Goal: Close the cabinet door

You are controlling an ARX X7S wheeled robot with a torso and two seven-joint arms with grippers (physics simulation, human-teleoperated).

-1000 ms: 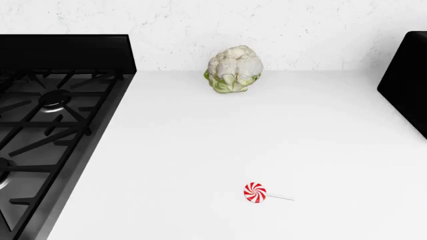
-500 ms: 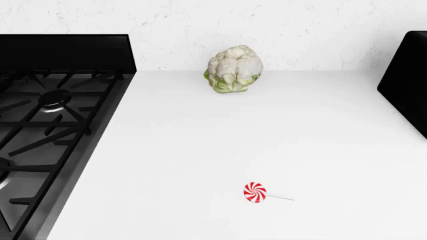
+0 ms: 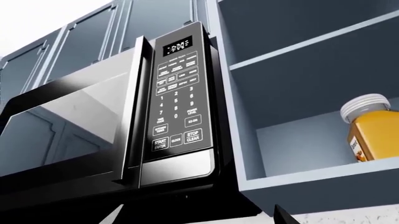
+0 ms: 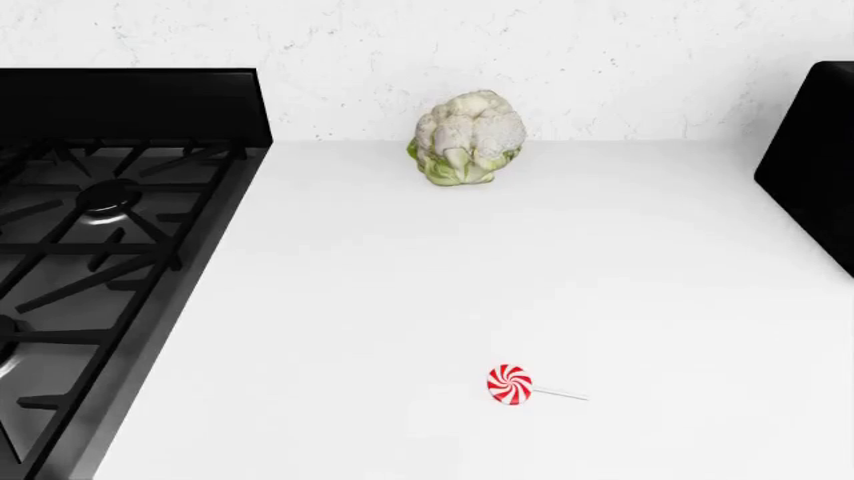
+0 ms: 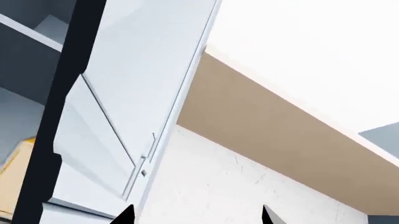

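The open cabinet door [image 5: 134,93] fills the right wrist view, pale blue-white and seen at a steep upward angle, swung out from the cabinet [image 3: 299,93] so that its panelled face and its slim handle [image 5: 146,161] show. It rises above and ahead of the right gripper [image 5: 194,215], of which only two dark fingertips [image 5: 126,215] poke into the lower edge of the picture. The tips stand well apart, so the jaws are spread, and nothing sits between them; they touch neither the door nor the handle, with bare white wall showing in the gap. The left wrist view looks up at a black microwave [image 3: 112,126] with its keypad lit, and just beside it the cabinet's interior stands exposed, with blue shelves and an amber jar [image 3: 371,128] with a white lid on the lower shelf. Of the left gripper [image 3: 281,215] both dark tips show at the picture's bottom edge, well apart, so I can tell that it is spread. In the head view neither arm appears: a white counter [image 4: 400,300] carries a cauliflower [image 4: 467,138] near the back wall and a red-and-white lollipop [image 4: 511,385] nearer the robot, with a black stove [image 4: 94,250] on the left.
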